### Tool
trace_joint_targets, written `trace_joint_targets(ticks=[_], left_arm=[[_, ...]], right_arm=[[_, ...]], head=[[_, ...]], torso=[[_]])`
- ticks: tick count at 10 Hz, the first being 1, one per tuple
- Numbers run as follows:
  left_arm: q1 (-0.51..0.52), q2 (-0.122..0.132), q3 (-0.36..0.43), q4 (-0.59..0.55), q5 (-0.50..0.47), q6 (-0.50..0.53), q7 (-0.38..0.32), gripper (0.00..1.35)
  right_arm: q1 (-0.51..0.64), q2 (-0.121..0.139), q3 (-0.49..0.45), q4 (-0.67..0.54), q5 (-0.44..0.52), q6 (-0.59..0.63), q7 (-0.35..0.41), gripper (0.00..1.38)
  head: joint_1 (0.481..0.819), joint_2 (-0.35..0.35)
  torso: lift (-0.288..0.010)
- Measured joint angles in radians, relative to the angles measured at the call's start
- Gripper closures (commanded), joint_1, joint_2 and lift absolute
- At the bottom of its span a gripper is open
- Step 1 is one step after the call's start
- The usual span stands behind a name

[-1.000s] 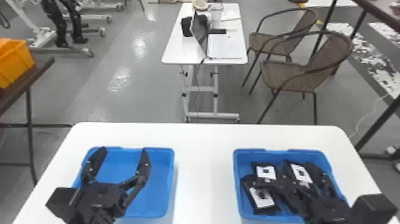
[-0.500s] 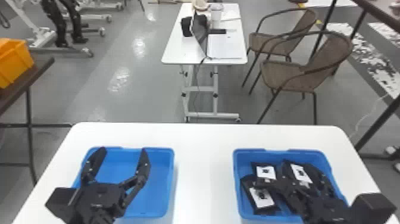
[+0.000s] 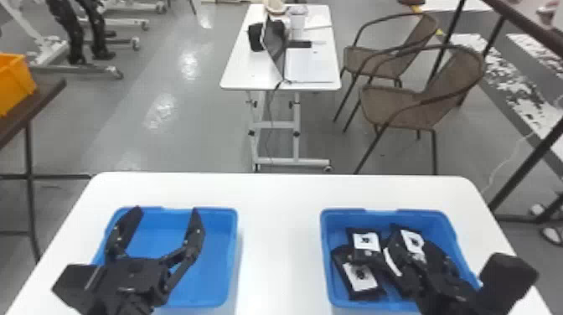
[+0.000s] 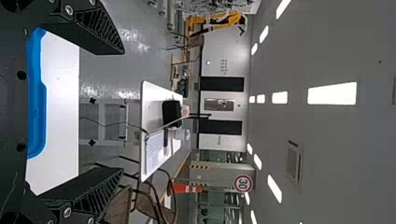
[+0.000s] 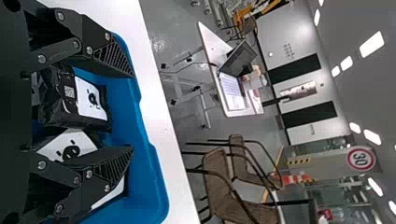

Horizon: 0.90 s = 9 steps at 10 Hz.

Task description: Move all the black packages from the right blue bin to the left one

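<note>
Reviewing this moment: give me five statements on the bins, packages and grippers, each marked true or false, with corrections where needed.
1. The black packages with white labels lie in the right blue plastic bin. True.
2. The left black two-fingered gripper has its fingers pressed together. False: they are spread wide apart.
3. The right black two-fingered gripper is over the left blue plastic bin. False: it is at the right bin, among the packages.
4. Both bins stand on a white table. True.
5. The orange container stands between the two bins. False: it sits on a brown table at the head view's left edge.
</note>
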Motion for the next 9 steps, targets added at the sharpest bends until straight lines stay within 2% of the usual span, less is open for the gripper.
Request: trace_joint_targets(ticks=[2,4,8,9], left_arm=[[-0.001,0.001,-0.002,0.003,0.007,0.000,-0.003,0.13],[-0.002,0.003,-0.003,0.005,0.011,0.001,-0.005,0.13],[-0.002,0.003,-0.002,0.006,0.015,0.003,-0.012,0.13],[-0.001,0.003,-0.002,0.006,0.015,0.003,-0.013,0.13]], right_arm=[[-0.054,0.000,-0.003,0.023,-0.127,0.122,-0.056,0.51],[-0.107,0.002,-0.005,0.077,-0.222,0.176,-0.121,0.51],[-0.165,-0.006,-0.018,0.150,-0.314,0.237,-0.218,0.51],[-0.178,-0.007,-0.020,0.174,-0.339,0.237,-0.220,0.52]], head=[[0.695,0.019],[0.695,0.024],[0.695,0.014],[0.695,0.015]], torso=[[-0.041],[-0.041],[-0.041],[-0.041]])
